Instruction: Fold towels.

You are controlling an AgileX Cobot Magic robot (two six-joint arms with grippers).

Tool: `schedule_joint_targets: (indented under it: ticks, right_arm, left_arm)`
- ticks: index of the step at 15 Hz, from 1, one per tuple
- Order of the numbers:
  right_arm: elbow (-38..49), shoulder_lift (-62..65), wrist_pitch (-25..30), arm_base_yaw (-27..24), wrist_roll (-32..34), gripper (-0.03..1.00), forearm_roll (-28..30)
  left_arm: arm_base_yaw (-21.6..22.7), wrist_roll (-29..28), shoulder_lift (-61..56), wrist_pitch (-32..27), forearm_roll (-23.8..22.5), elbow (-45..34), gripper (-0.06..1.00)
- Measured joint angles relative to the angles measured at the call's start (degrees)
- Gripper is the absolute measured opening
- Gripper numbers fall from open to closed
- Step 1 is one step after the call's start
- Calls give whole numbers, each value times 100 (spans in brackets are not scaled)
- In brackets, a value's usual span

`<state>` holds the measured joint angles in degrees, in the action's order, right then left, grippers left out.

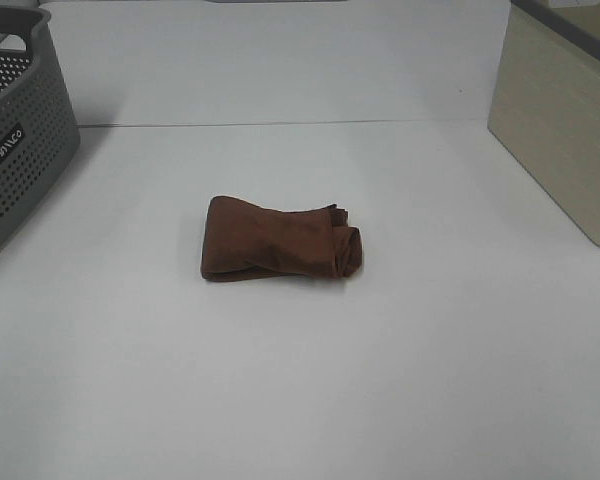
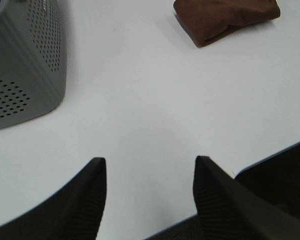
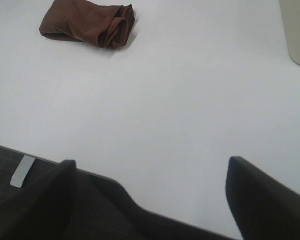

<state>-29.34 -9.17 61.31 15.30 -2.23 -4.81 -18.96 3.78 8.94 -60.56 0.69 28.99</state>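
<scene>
The dark reddish-brown towel (image 1: 278,240) lies bunched in a rough folded bundle at the middle of the white table (image 1: 300,380), its right end rolled up. No tag shows. It also shows in the left wrist view (image 2: 225,17) and in the right wrist view (image 3: 90,22). My left gripper (image 2: 149,172) is open and empty, held over the table's near edge, far from the towel. My right gripper (image 3: 150,172) is open and empty, also at the near edge, far from the towel. Neither gripper shows in the exterior high view.
A grey perforated basket (image 1: 15,130) stands at the table's left, also in the left wrist view (image 2: 25,60). A beige bin (image 1: 565,120) stands at the right, its corner in the right wrist view (image 3: 296,30). The table's front edge (image 3: 115,177) is close under both grippers.
</scene>
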Motion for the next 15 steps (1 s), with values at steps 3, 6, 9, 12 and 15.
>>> schedule_joint_targets:
  ticks: [3, 6, 9, 12, 15]
  right_arm:
    - [0, 0, 0, 0, 0, 77, -6]
    - [0, 0, 0, 0, 0, 77, -6]
    - [0, 0, 0, -590, 0, 77, -23]
    - [0, 6, 0, -1490, 0, 77, -23]
    - [0, 367, -6, -1782, 0, 77, -23]
  left_arm:
    - [0, 0, 0, 0, 0, 0, 52]
    - [115, 0, 0, 0, 6, 0, 52]
    - [905, 0, 0, 6, 6, 0, 52]
    - [1564, 0, 0, 6, 6, 0, 52]
    - [1599, 0, -241, 6, 6, 0, 52]
